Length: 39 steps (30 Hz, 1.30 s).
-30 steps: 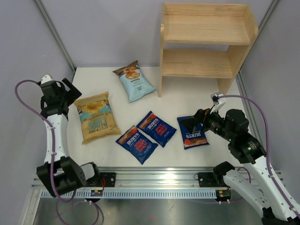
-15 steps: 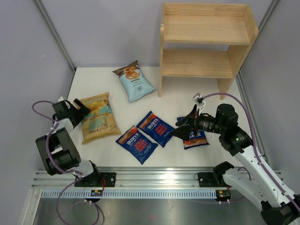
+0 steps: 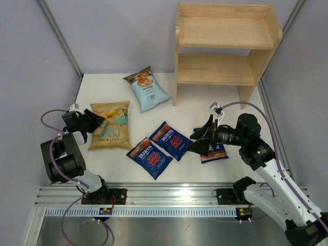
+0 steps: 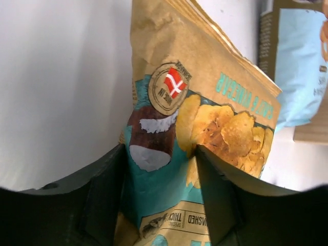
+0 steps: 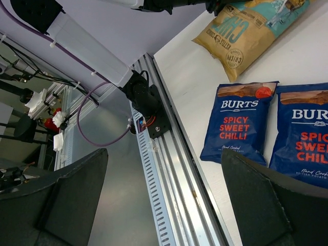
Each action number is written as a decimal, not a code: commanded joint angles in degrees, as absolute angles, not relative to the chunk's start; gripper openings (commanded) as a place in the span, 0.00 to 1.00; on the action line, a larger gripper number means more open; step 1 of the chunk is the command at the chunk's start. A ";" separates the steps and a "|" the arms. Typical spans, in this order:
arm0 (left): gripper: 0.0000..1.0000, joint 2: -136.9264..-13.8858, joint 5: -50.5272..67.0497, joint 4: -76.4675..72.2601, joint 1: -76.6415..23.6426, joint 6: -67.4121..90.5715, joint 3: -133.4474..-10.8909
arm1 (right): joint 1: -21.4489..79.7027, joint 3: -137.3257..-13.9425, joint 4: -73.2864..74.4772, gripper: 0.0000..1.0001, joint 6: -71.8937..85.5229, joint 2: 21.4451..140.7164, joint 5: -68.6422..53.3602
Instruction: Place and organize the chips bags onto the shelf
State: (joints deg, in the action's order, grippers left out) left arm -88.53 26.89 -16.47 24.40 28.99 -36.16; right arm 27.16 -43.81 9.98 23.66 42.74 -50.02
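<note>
There are 3 navy bags (image 3: 149, 157) (image 3: 170, 140) (image 3: 219, 151), 1 yellow bag (image 3: 109, 129), 1 pale-blue bag (image 3: 147, 90), 1 shelf (image 3: 215, 70).

Bright, even light from above; faint shadows on the table (image 3: 215, 115) beside the shelf (image 3: 220, 69); both wrist views show dark, blurred fingers (image 4: 97, 205).

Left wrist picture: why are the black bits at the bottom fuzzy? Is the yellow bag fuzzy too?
Left wrist: the left fingers sit very close to the lens, so they look dark and soft-edged; the yellow bag pinched between them is sharp, its print readable. Right wrist: the right fingers are equally dark and fuzzy, the Burts bags crisp.
</note>
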 commanded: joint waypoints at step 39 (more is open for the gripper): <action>0.00 -56.60 15.02 -28.37 -7.71 92.98 -36.38 | 38.94 -32.26 -50.53 0.99 44.13 79.28 -25.66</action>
